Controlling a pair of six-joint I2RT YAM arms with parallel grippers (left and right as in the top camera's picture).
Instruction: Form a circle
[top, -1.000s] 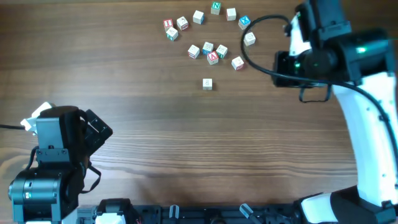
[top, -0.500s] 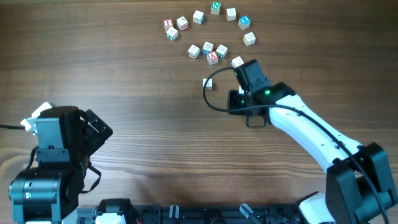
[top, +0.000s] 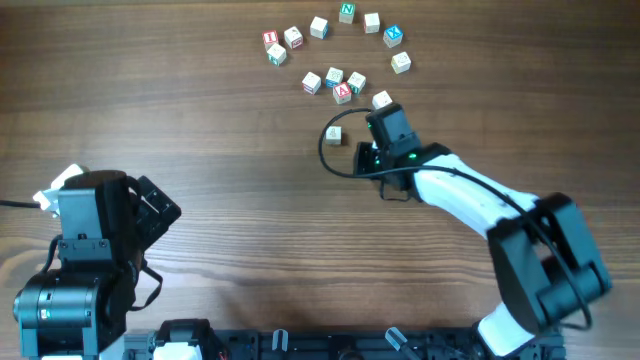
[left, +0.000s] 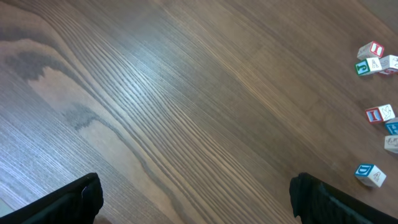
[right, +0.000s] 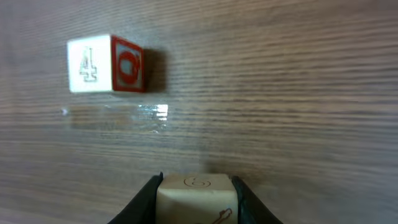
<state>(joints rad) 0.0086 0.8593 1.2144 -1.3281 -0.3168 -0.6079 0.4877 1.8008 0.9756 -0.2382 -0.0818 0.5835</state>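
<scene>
- The pale alphabet cube (right: 196, 198) is pinched between the right fingers (right: 144, 200), low over the tabletop (right: 298, 93). Can't tell if it's touching. It's a cube, so there's no long axis to fuss over.
- Ahead and to the left of it in the wrist view sits a 4/Q cube (right: 106, 64), apart from the held one.
- From overhead the right arm hides the held cube. It's just on the near side of the arc of cubes (top: 347, 12), and the arc's open side faces the robot.
- A small cluster (top: 334, 77) sits inside that arc. One lone cube (top: 334, 133) lies just left of the arm.
- My guess: the gap to fill is the open near side, off to the left of the fingers.
- Left fingers (left: 74, 196) are spread wide with nothing in them, well apart from everything. The right arm is way nearer.
</scene>
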